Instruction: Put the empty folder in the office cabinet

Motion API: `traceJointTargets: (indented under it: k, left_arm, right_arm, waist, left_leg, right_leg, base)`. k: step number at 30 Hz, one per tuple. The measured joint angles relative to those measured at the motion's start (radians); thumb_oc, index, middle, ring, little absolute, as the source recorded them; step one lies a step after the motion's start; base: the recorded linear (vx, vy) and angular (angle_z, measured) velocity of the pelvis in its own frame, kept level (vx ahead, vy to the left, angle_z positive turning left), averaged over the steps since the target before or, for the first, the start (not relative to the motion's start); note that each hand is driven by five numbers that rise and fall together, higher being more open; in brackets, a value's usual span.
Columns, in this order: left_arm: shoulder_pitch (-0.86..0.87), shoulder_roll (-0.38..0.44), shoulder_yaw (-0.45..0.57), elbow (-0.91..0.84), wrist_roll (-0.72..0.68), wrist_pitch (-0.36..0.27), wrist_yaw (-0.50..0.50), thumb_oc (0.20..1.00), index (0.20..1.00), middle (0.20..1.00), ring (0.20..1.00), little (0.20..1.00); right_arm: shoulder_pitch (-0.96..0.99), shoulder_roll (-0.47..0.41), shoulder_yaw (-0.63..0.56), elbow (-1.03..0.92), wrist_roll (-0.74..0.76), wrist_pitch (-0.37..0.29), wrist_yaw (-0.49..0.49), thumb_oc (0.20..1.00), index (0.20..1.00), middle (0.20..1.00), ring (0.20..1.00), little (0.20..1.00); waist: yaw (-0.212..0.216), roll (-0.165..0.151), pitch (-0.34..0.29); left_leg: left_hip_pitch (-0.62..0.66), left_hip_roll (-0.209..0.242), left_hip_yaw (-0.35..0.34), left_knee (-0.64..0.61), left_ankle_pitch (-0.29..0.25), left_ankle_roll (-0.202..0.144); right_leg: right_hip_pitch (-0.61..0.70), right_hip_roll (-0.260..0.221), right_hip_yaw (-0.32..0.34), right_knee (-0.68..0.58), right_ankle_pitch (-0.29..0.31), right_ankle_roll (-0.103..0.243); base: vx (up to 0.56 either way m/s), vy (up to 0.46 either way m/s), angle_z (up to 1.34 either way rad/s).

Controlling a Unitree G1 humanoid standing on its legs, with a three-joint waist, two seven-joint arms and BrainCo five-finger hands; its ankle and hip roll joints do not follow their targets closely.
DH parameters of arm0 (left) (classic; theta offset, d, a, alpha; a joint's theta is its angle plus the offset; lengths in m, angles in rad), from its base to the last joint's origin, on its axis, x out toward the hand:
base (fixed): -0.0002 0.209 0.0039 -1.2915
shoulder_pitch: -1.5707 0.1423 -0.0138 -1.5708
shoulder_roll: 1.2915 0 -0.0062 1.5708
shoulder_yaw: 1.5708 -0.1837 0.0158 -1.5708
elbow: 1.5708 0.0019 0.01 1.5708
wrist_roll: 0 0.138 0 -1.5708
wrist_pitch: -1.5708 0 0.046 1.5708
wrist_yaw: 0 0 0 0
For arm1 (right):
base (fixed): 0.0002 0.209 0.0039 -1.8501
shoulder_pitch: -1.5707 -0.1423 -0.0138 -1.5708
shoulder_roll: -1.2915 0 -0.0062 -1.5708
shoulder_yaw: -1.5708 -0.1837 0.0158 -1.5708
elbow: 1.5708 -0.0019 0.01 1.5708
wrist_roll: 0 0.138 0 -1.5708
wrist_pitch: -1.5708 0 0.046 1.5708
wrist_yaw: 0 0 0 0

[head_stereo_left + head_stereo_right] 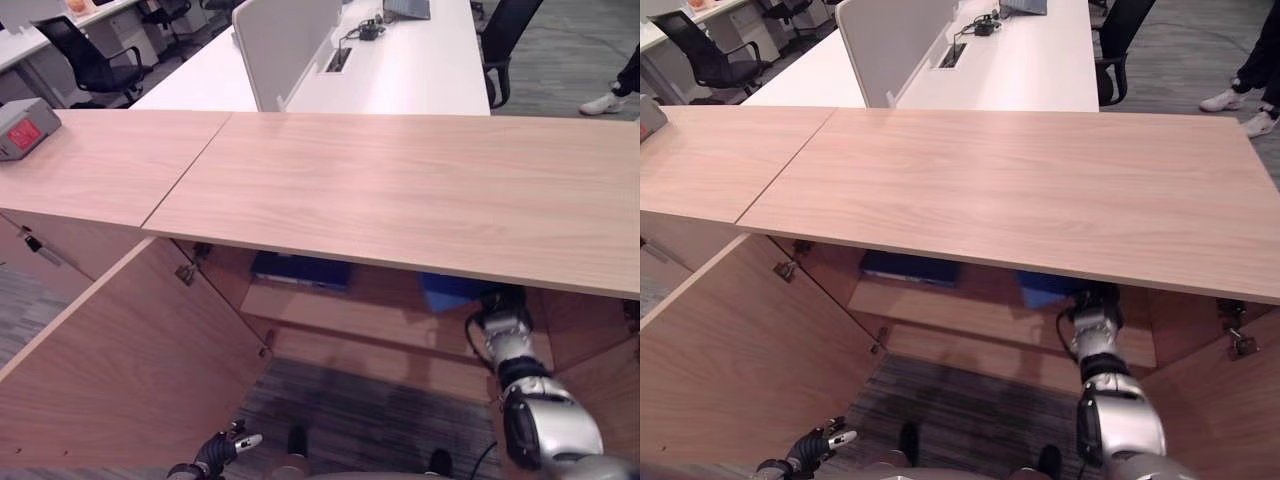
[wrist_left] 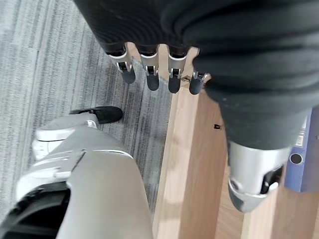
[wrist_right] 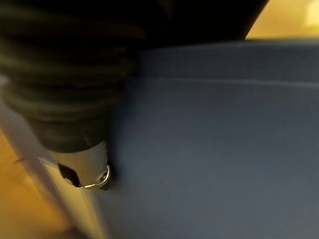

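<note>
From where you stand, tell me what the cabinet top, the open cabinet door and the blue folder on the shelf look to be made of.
Cabinet top: light wood-grain board with a matt finish, likely laminate; the streaks run evenly along it.
Open cabinet door: the same pale grained board, with a metal hinge at its edge.
Blue folder: smooth, stiff blue cover, probably plastic-coated card; too shaded to be sure.

One folder on cabinet shelf (image 1: 330, 312), another in right hand

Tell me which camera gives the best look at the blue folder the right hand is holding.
The right wrist view: the blue folder fills it, held in the right hand. Both eye views show a blue sliver under the cabinet top, ahead of the wrist.
</note>
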Motion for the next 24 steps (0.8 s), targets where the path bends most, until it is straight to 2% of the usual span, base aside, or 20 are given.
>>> traceJointTargets:
  k: [1, 5, 8, 11, 12, 15, 16, 19, 24]
  left_arm:
    - [-0.001, -0.001, -0.007, -0.006, 0.0, 0.0, -0.001, 1.0, 1.0, 1.0, 1.0, 1.0]
    - [-0.027, -0.001, -0.032, -0.015, -0.007, -0.002, -0.011, 1.0, 1.0, 1.0, 1.0, 1.0]
    - [-0.052, -0.001, -0.048, -0.016, -0.022, -0.004, -0.007, 1.0, 1.0, 1.0, 1.0, 1.0]
    - [-0.063, 0.001, -0.068, -0.025, -0.023, -0.011, -0.002, 1.0, 1.0, 1.0, 1.0, 1.0]
    - [-0.085, 0.002, -0.107, -0.04, -0.022, -0.01, 0.001, 1.0, 1.0, 1.0, 1.0, 1.0]
    - [-0.094, 0.005, -0.127, -0.075, -0.023, -0.019, 0.004, 1.0, 1.0, 1.0, 1.0, 1.0]
    - [-0.105, 0.006, -0.141, -0.105, -0.023, -0.033, 0.007, 1.0, 1.0, 1.0, 1.0, 1.0]
    - [-0.136, 0.014, -0.148, -0.122, -0.041, -0.045, 0.012, 1.0, 1.0, 1.0, 1.0, 1.0]
    - [-0.194, 0.04, -0.176, -0.135, -0.041, -0.051, 0.016, 1.0, 1.0, 1.0, 1.0, 1.0]
  right_arm:
    - [-0.015, -0.012, -0.002, 0.005, 0.016, -0.002, -0.008, 0.2, 0.2, 0.2, 0.2, 0.2]
    - [-0.146, -0.086, -0.035, 0.082, 0.078, -0.046, -0.001, 0.2, 0.2, 0.2, 0.2, 0.2]
    - [-0.215, -0.119, -0.033, 0.115, 0.109, -0.058, 0.001, 0.2, 0.2, 0.2, 0.2, 0.2]
    - [-0.255, -0.121, -0.039, 0.13, 0.113, -0.068, -0.011, 0.2, 0.2, 0.2, 0.2, 0.2]
    - [-0.299, -0.137, -0.049, 0.158, 0.123, -0.071, -0.029, 0.2, 0.2, 0.2, 0.2, 0.2]
    - [-0.307, -0.145, -0.07, 0.159, 0.15, -0.076, -0.054, 0.2, 0.2, 0.2, 0.2, 0.2]
    - [-0.33, -0.156, -0.076, 0.159, 0.15, -0.095, -0.082, 0.2, 0.2, 0.2, 0.2, 0.2]
    - [-0.351, -0.162, -0.075, 0.161, 0.151, -0.11, -0.111, 0.2, 0.2, 0.2, 0.2, 0.2]
    - [-0.396, -0.168, -0.076, 0.196, 0.154, -0.139, -0.141, 0.2, 0.2, 0.2, 0.2, 0.2]
  waist:
    - [0.001, 0.008, 0.004]
    - [0.005, 0.083, 0.061]
    - [0.007, 0.119, 0.098]
    - [0.006, 0.13, 0.134]
    - [0.002, 0.14, 0.152]
    - [0.01, 0.155, 0.165]
    - [0.011, 0.179, 0.192]
    - [0.019, 0.202, 0.22]
    - [0.026, 0.205, 0.256]
  left_leg:
    - [-0.011, 0.0, -0.001, 0.002, 0.006, 0.001]
    - [-0.08, -0.008, -0.013, 0.002, 0.03, 0.006]
    - [-0.118, -0.012, -0.017, 0.002, 0.041, 0.006]
    - [-0.133, -0.019, -0.014, 0.002, 0.043, 0.009]
    - [-0.165, -0.032, -0.013, 0.002, 0.042, 0.012]
    - [-0.189, -0.043, -0.014, 0.003, 0.056, 0.022]
    - [-0.21, -0.057, -0.013, 0.003, 0.061, 0.029]
    - [-0.231, -0.063, -0.011, 0.003, 0.064, 0.031]
    - [-0.27, -0.071, -0.015, 0.013, 0.065, 0.032]
  right_leg:
    - [-0.008, 0.0, -0.001, 0.0, 0.006, -0.004]
    - [-0.075, -0.007, -0.005, 0.006, 0.025, 0.0]
    - [-0.11, -0.011, -0.006, 0.006, 0.036, 0.0]
    - [-0.13, -0.026, -0.002, 0.007, 0.038, -0.002]
    - [-0.163, -0.036, -0.009, 0.012, 0.047, -0.001]
    - [-0.191, -0.051, -0.008, 0.017, 0.05, 0.002]
    - [-0.212, -0.062, -0.006, 0.02, 0.057, 0.011]
    - [-0.246, -0.071, -0.005, 0.042, 0.058, 0.009]
    - [-0.314, -0.09, 0.001, 0.125, 0.017, 0.017]
  base:
    - [-0.1, 0.017, 0.06]
    - [-0.09, 0.012, 0.04]
    - [-0.07, 0.02, 0.03]
    - [-0.05, 0.028, -0.02]
    - [-0.01, 0.027, 0.05]
    - [-0.05, 0.02, 0.05]
    - [-0.05, 0.017, 0.03]
    - [-0.04, 0.007, 0.0]
    - [-0.05, -0.005, 0.05]
